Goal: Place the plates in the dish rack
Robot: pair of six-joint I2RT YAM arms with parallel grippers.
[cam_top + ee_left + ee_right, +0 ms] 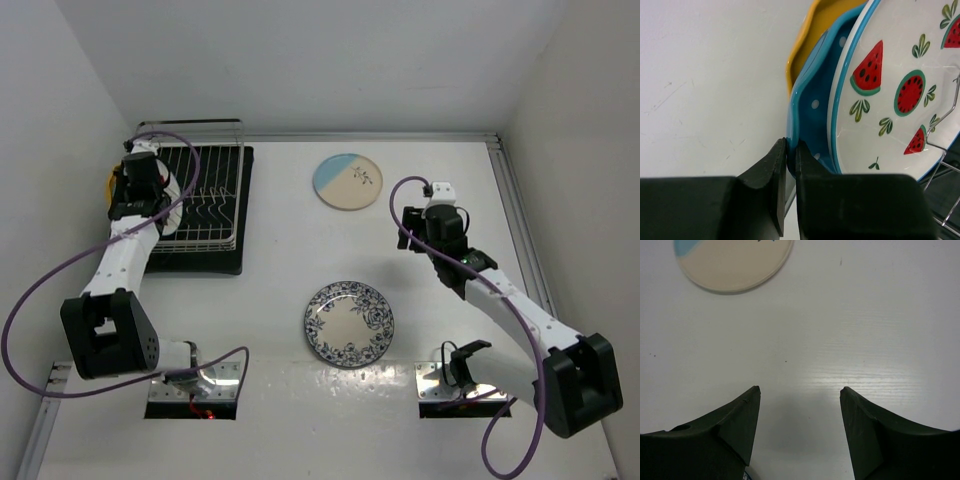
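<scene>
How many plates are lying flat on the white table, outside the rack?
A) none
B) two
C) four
B: only the blue-and-cream plate and the blue floral plate lie flat on the table; the rest stand in the dish rack.

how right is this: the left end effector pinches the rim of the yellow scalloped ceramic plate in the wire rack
Wrong plate: the left end effector pinches the rim of the teal white-dotted ceramic plate in the wire rack. The left wrist view shows it.
</scene>
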